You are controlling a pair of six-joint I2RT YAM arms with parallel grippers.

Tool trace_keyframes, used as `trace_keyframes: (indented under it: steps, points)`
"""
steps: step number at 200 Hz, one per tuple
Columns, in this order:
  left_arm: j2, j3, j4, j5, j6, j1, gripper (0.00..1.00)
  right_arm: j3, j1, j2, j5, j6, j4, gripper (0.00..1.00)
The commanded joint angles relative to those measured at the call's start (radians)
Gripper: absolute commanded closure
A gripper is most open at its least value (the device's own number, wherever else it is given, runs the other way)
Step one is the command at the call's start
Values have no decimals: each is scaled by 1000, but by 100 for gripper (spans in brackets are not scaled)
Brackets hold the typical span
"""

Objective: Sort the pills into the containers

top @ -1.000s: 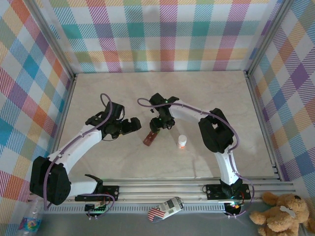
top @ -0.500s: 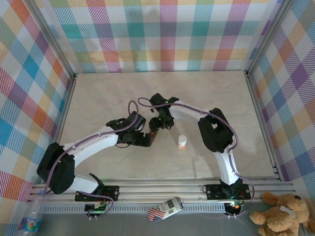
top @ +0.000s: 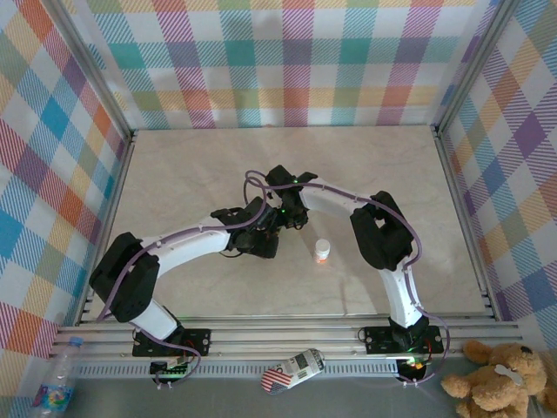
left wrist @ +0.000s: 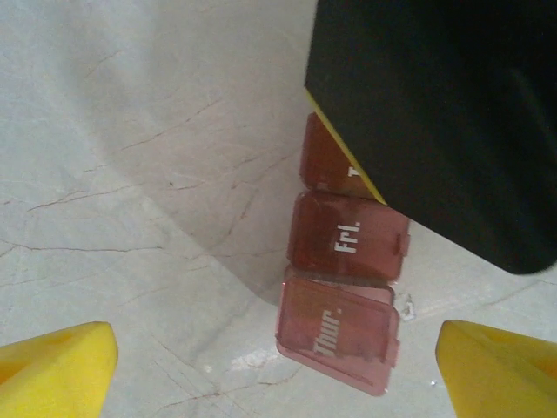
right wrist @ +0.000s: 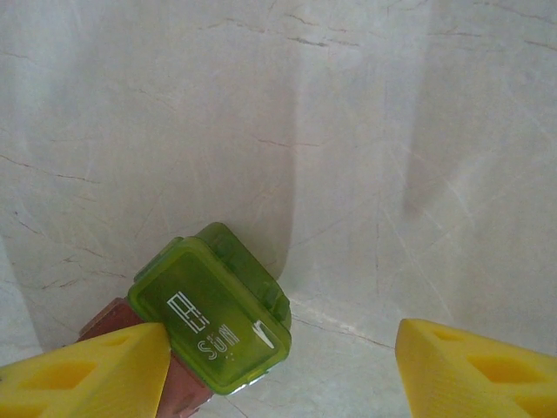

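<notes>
containers (left wrist: 341, 292) flat on table (left wrist: 130, 174), long axis running straight out between left gripper (left wrist: 274, 379) jaws, wide apart, empty. right gripper (right wrist: 283, 370) jaws apart too, straddling green end (right wrist: 213, 318).

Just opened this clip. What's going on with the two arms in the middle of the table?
Both arms bend in over a small pill box lying on the table. The left gripper hangs wide open above the dark red compartments, marked Thur and Fri, lids shut. The right gripper is open at the green end compartment, also shut. Neither holds anything. A small white bottle stands apart to the right.
</notes>
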Motion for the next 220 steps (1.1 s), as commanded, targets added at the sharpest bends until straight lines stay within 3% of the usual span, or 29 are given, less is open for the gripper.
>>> trace_keyframes:
  steps: [1,144,220]
  points:
    - [15,23,-4,-47,20,-14,6,-39,1,10,18,4,-9,30]
    - [-54,-14,-45,-134,15,36,5,-69,1,8,32,7,-2,30]
    - [-72,-84,9,-49,-15,129,5,-76,0,8,29,14,3,31]
